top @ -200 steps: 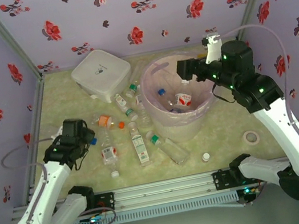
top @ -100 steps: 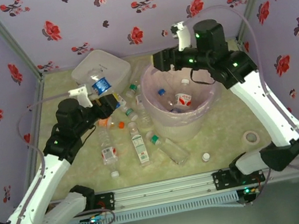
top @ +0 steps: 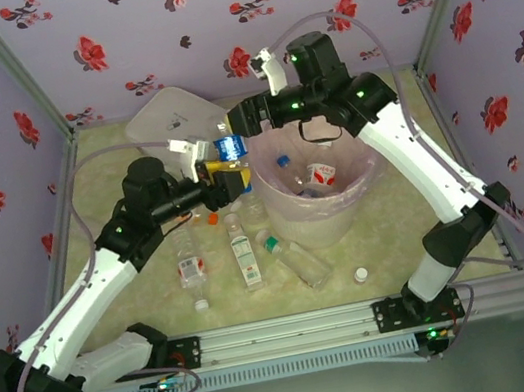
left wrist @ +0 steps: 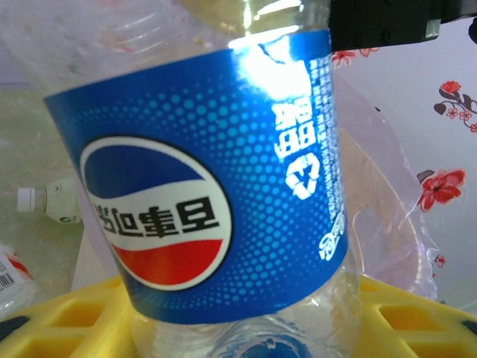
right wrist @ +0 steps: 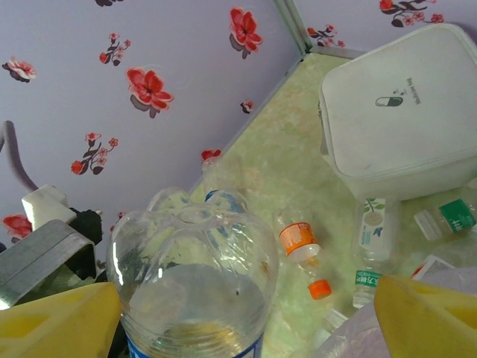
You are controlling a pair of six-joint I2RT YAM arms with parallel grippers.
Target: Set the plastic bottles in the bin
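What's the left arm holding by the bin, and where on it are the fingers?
The left gripper holds a blue-labelled bottle, yellow fingers clamped on the clear body at the label's edge. The right gripper is open, gripping nothing.

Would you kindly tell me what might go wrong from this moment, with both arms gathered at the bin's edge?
1. The left tool grips the blue-labelled bottle beside the left rim of the bin, not over its opening; released here, it would likely drop onto the table.
2. The right tool stands open around that bottle's base, close to the left tool; the two may collide, or tug against each other if it closes.
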